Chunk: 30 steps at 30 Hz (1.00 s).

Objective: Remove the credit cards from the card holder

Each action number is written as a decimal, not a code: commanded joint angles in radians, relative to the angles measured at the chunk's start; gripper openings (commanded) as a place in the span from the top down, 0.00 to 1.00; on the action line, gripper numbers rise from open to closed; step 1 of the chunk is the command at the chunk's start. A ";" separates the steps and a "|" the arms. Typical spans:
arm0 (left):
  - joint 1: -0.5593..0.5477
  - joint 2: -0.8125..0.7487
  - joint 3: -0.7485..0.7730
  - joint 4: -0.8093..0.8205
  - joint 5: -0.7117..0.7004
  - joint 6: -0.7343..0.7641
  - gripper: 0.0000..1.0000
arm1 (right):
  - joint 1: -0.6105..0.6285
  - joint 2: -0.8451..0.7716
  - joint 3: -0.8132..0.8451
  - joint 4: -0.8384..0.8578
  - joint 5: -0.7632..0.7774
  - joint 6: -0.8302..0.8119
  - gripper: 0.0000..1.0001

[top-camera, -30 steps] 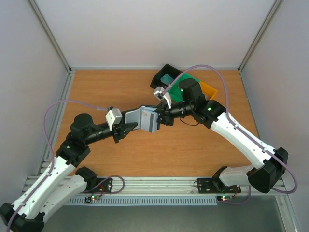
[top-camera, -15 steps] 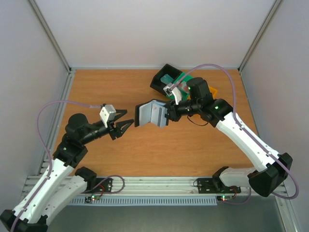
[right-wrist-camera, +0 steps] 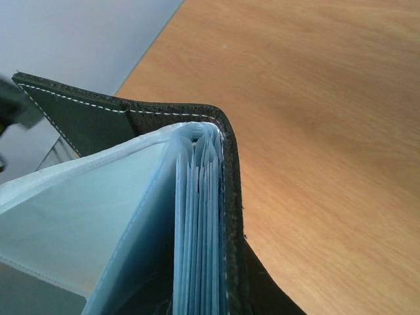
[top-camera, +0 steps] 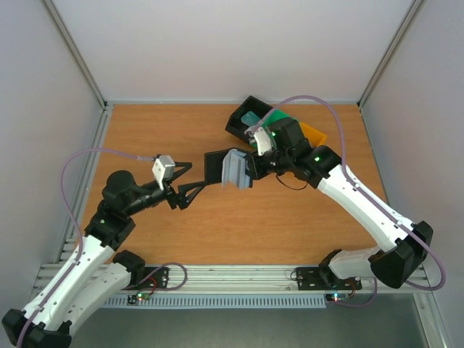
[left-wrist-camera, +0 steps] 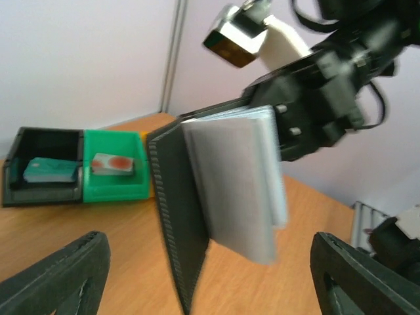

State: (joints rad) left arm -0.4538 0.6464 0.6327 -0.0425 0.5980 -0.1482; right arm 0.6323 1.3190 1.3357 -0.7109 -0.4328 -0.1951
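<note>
Card holder (top-camera: 226, 168) hangs open above the bench (top-camera: 159, 130), clamped at one edge by right gripper (top-camera: 249, 165). Left gripper (top-camera: 196, 178) jaws spread wide, just beside its black cover.

- The card holder (top-camera: 228, 168), a black book-style wallet with white stitching along its edge, is held aloft on edge and fanned open, one cover pinched in the right gripper (top-camera: 251, 168).
- Its pale blue-grey plastic sleeves hang in a stack from the spine, the outer black cover swung away from them.
- A teal card (left-wrist-camera: 49, 170) lies flat in the black tray (left-wrist-camera: 46, 143).
- A whitish card with red blotches (left-wrist-camera: 113, 164) lies flat in the adjoining green tray (left-wrist-camera: 115, 190).
</note>
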 commanded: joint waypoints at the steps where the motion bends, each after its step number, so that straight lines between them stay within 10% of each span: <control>1: -0.003 0.028 -0.030 0.048 -0.078 -0.038 0.14 | 0.068 0.023 0.061 0.003 0.012 -0.015 0.99; 15: -0.055 0.055 -0.085 0.165 0.053 -0.056 0.01 | 0.178 0.118 0.167 -0.053 0.172 -0.035 0.99; 30: -0.065 0.063 -0.085 0.146 -0.120 -0.014 0.01 | 0.296 0.223 0.277 -0.080 0.347 0.006 0.99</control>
State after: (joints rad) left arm -0.5129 0.7124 0.5564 0.0456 0.4999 -0.1761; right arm 0.9054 1.5257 1.5589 -0.7948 -0.1474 -0.2131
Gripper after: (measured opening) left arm 0.994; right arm 0.113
